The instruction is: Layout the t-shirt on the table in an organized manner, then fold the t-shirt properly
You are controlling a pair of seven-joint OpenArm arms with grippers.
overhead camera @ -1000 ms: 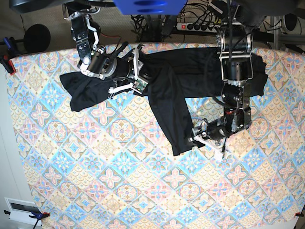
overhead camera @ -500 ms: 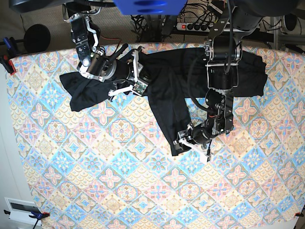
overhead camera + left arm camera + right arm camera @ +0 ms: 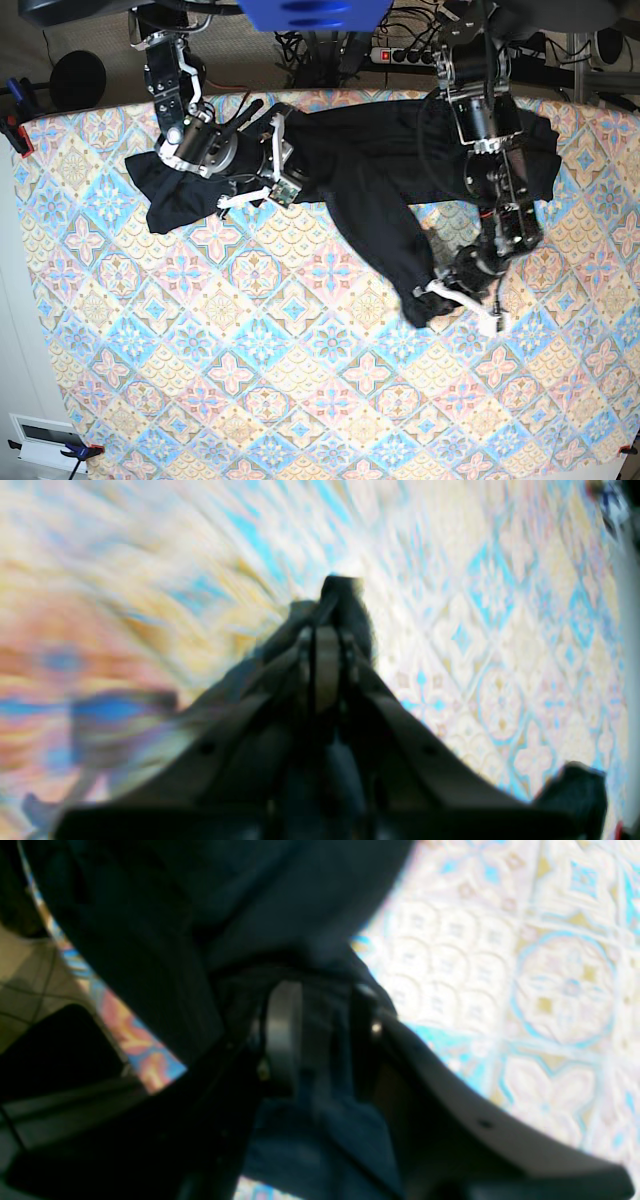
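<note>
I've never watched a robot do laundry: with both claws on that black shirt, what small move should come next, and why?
Probably the left gripper should keep drawing its pinched end of the t-shirt outward, away from the right gripper. The left one is shut on cloth, yet the shirt lies twisted and bunched across the table, not flat.

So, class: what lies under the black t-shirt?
Under the soft plain black t-shirt lies the tile-patterned blue, pink and cream table. The pattern directly beneath is covered, as is anything else that might be under the fabric.
</note>
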